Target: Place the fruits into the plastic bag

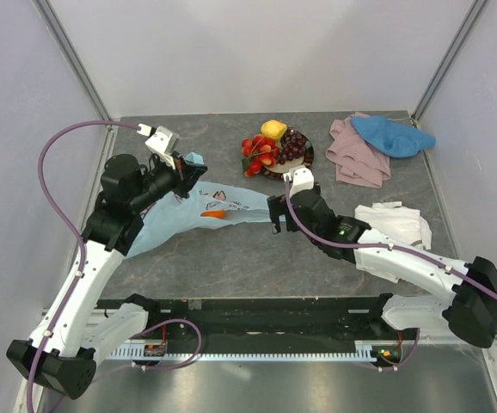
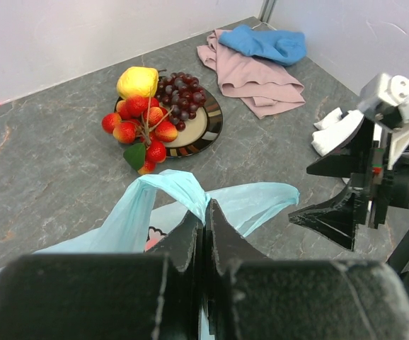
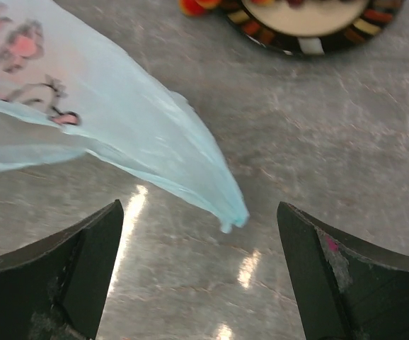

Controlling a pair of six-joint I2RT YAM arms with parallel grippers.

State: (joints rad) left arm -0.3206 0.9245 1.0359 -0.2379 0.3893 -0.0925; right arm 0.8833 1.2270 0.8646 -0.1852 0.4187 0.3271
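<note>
The light-blue plastic bag (image 1: pixel 205 209) lies stretched across the table's middle, with pink and black print. My left gripper (image 1: pixel 188 175) is shut on one of its handles (image 2: pixel 180 188) and lifts that end. My right gripper (image 1: pixel 278 215) is open, with the bag's other handle tip (image 3: pixel 229 216) lying between its fingers and held by neither. The fruits (image 1: pixel 274 148) sit on and beside a dark-rimmed plate (image 2: pixel 210 127): a yellow one (image 2: pixel 138 81), purple grapes (image 2: pixel 182 92) and several red ones (image 2: pixel 142 120).
A pink cloth (image 1: pixel 358 159) with a blue cloth (image 1: pixel 393 135) on it lies at the back right. A white cloth (image 1: pixel 399 224) lies under my right arm. Enclosure walls stand on three sides.
</note>
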